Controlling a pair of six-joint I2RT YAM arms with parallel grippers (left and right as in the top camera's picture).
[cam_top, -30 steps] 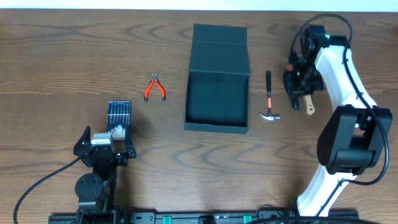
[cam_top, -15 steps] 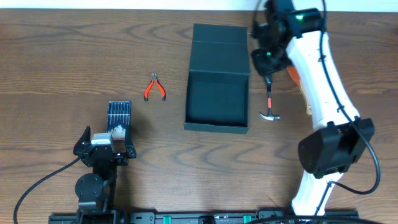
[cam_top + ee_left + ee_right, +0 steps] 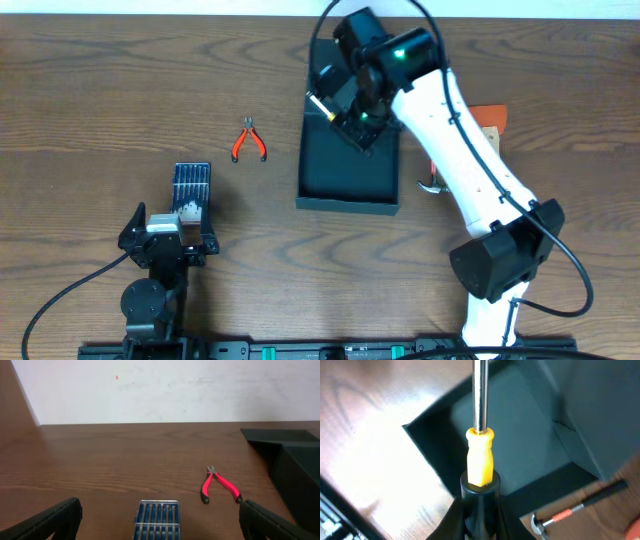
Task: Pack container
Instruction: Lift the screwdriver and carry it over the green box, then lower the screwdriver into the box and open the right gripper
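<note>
The dark teal container stands open at the table's middle, its flap lid folded back behind it. My right gripper hovers over the container's rear half, shut on a screwdriver. In the right wrist view the screwdriver has a yellow-and-black handle in the gripper, and its steel shaft points out over the container's inside. My left gripper is open and empty at the front left, in the left wrist view straddling a blue case.
A blue bit case lies just ahead of the left gripper. Red pliers lie left of the container. A hammer lies right of it, partly under the right arm. An orange object sits at the far right.
My right arm has swung left from beside the hammer to above the container, carrying the screwdriver. The left arm has not moved.
</note>
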